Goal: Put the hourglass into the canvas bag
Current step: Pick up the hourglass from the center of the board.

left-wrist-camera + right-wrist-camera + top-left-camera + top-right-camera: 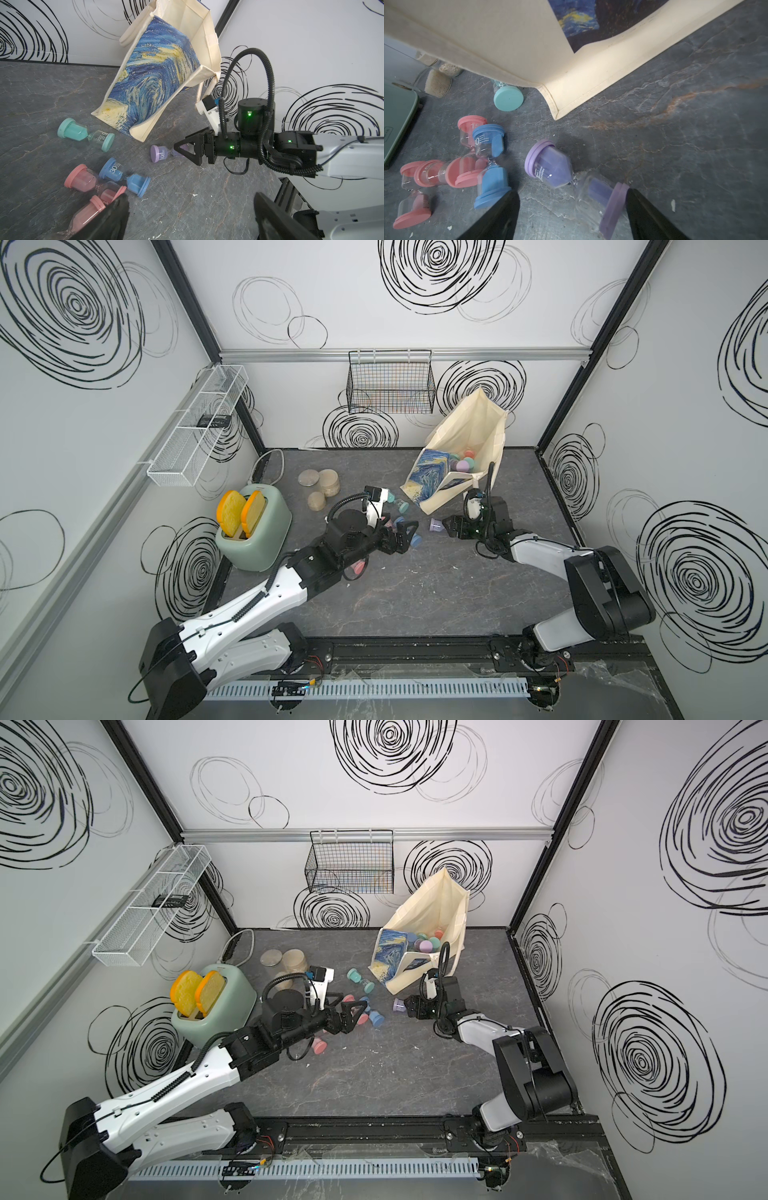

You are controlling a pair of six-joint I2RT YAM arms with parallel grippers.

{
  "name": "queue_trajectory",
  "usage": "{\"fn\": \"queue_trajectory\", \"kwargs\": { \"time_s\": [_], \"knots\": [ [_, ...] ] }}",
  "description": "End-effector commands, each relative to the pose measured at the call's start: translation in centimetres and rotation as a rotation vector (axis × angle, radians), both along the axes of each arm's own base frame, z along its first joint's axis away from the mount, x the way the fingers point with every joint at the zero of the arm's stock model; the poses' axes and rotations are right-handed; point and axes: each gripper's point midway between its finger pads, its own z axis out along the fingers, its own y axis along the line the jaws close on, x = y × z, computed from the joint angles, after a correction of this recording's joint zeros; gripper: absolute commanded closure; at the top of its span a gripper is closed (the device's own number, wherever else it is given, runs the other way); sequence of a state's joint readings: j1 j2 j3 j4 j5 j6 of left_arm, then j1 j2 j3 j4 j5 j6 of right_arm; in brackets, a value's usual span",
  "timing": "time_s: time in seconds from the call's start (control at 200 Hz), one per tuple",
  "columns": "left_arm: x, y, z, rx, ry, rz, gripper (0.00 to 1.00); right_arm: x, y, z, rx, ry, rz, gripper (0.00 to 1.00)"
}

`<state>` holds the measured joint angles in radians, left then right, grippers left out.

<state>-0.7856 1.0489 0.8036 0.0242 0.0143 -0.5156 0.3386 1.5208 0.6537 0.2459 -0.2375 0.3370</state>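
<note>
Grey tabletop (415, 593) w/ hourglasses (548, 166), canvas bag (469, 435), toaster (266, 531), jars (326, 483).

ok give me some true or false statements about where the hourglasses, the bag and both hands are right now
1. The purple plastic hourglass lies on its side on the dark grey marbled table. True.
2. The cream canvas bag with the blue-and-yellow print is empty. False: coloured hourglass caps show inside it.
3. The left hand grips a pink hourglass. False: it is open, with nothing between its jaws.
4. The right hand is open, its jaws either side of the purple hourglass. True.
5. The teal plastic hourglass lies on the table outside the bag. True.
</note>
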Motion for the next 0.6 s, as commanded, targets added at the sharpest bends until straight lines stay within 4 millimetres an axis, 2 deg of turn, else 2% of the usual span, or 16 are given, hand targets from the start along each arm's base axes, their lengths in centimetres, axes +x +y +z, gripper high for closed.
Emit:
{"fn": "queue_trajectory", "kwargs": {
  "time_s": [0.0, 0.35, 0.595],
  "knots": [
    [0.3, 0.0, 0.9, -0.027, -0.027, 0.019, 0.04, 0.4, 1.1, 0.9, 0.027, -0.033, 0.019, 0.15],
    [0.4, 0.1, 1.0, -0.025, -0.030, 0.021, 0.04, -3.1, 4.0, -0.7, 0.014, 0.017, 0.115, 0.15],
    [0.4, 0.3, 0.9, -0.022, -0.031, 0.025, 0.04, -6.4, 5.8, -0.7, -0.015, 0.016, 0.200, 0.15]
  ]
}}
